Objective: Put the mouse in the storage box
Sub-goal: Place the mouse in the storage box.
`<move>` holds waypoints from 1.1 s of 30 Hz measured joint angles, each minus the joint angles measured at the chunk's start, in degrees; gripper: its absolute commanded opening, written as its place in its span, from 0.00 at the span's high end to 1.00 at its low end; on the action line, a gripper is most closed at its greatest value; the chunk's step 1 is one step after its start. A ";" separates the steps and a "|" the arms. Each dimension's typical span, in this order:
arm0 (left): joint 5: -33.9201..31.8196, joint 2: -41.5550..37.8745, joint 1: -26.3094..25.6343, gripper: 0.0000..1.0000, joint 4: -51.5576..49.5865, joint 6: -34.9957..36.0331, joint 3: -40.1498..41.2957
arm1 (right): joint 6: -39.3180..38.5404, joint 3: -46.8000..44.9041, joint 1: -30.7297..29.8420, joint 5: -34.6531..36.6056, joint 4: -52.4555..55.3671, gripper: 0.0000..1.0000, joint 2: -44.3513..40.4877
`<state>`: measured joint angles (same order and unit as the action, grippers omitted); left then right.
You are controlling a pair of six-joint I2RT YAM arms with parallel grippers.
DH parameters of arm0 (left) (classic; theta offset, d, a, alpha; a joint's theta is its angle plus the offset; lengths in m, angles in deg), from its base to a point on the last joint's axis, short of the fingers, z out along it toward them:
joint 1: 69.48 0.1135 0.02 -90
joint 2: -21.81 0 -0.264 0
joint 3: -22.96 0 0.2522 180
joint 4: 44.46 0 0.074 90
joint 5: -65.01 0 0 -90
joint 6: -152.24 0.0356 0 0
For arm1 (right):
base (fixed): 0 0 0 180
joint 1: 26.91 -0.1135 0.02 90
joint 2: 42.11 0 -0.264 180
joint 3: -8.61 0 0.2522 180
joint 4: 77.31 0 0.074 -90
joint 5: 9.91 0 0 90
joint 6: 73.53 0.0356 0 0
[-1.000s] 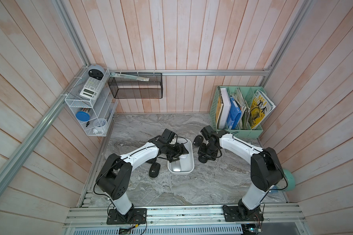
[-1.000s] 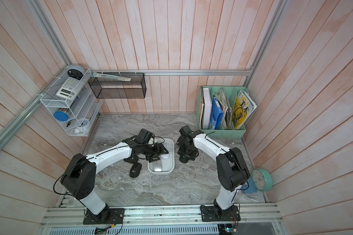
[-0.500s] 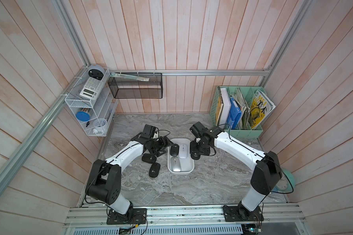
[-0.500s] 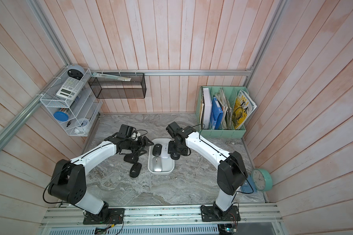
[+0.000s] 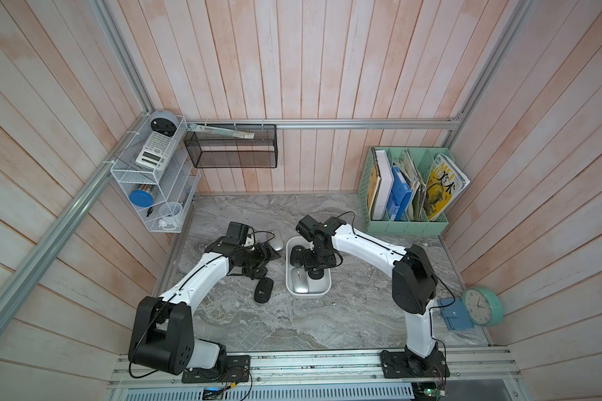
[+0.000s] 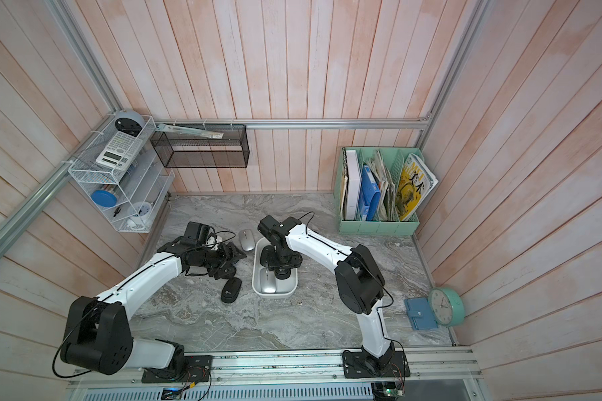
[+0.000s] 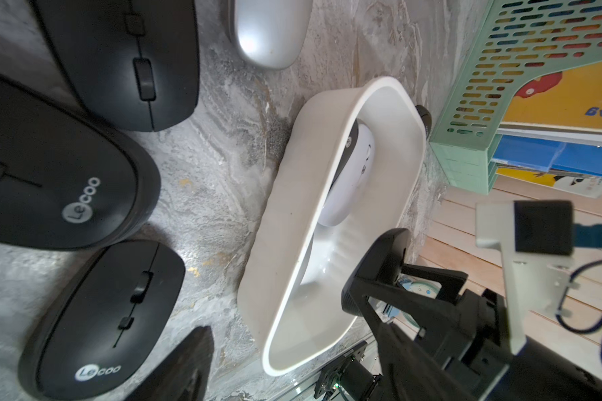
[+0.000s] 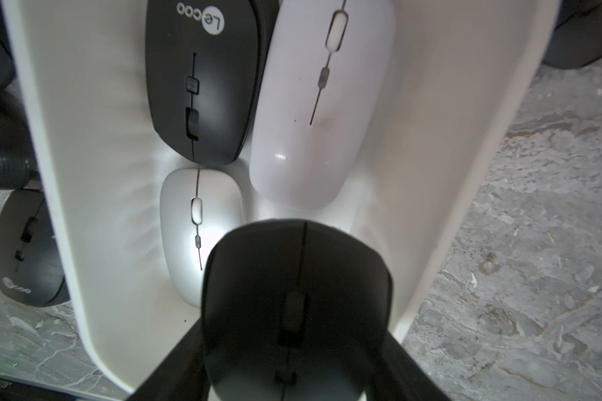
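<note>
Three mice (image 8: 202, 80) lie in the white storage box (image 8: 431, 139); a fourth hangs over it.
Right gripper (image 8: 294, 364) jaws pinch the black mouse (image 8: 296, 277); left gripper (image 5: 256, 269), low over the surface (image 5: 292, 330), jaws unclear.

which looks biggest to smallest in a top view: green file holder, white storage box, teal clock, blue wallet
1. green file holder
2. white storage box
3. teal clock and blue wallet look about alike, so unranked
</note>
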<state>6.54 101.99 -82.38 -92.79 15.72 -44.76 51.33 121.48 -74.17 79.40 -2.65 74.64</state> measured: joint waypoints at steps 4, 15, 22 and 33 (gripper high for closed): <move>-3.06 -1.95 0.00 0.20 -3.45 1.79 0.02 | -0.68 1.73 0.00 0.85 1.70 0.56 2.25; -6.51 -5.75 0.00 0.20 -7.98 3.96 2.21 | -0.66 2.27 -0.55 1.22 3.72 0.56 5.75; -5.20 -5.97 -0.04 0.20 -7.39 3.85 3.82 | -0.63 4.11 -1.09 1.95 4.96 0.53 8.48; 0.72 -6.27 -5.18 0.20 -0.33 -0.44 12.15 | -0.61 4.24 -1.44 1.90 5.14 0.48 9.79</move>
<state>7.26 95.72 -87.56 -93.12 15.28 -32.61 50.71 125.72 -75.62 81.30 2.49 84.44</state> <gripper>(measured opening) 0.802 0.656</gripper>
